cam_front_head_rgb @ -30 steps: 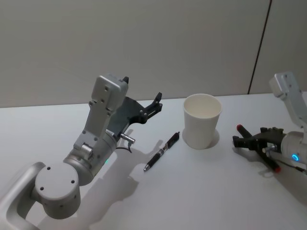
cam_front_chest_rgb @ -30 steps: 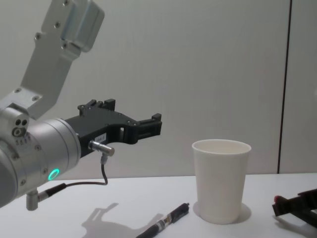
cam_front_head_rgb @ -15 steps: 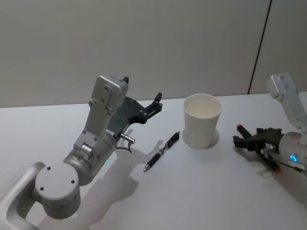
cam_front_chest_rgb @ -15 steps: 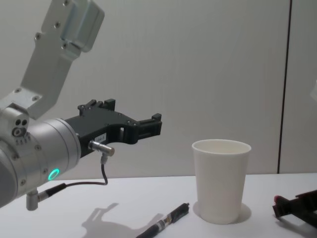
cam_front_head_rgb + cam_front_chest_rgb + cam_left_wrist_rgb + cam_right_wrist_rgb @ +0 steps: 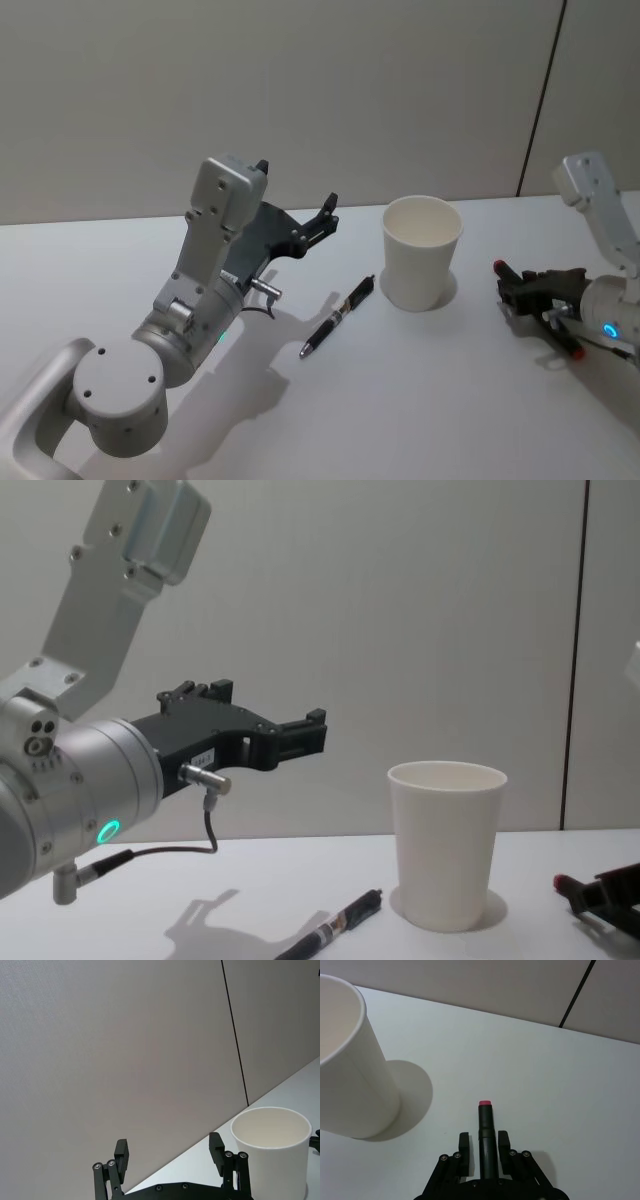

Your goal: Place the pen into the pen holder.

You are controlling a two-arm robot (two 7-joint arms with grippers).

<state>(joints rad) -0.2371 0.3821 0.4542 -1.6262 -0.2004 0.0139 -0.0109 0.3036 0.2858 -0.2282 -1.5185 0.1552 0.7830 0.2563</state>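
Right claw (image 5: 484, 1136) is still closing on the red-tipped pen (image 5: 485, 1117), one finger on each side of the barrel and the red end sticking out ahead of the fingertips. Claw and pen sit low at the right of the tabletop (image 5: 430, 400), to the right of the pen holder (image 5: 421, 255) and apart from it. The pen has not been lifted yet. The holder stands upright, mouth open, with nothing seen inside. Left claw (image 5: 169, 1146) is released, fingers spread wide, and hangs above the tabletop to the left of the holder, holding nothing. A black pen (image 5: 338, 317) lies flat between that arm and the holder, untouched. Step in hand, as judged: finish closing on the pen, then lift and carry it to the holder. Lift straight up first so the barrel does not drag. Then turn the wrist until the pen stands near vertical before moving left. Bring the lower end over the middle of the mouth, not the rim. The holder is light paper, so a sideways knock would likely tip or push it. Lower the end well inside before letting go. Keep the grip firm while tilting, since the barrel is slim and could pivot between the fingers.
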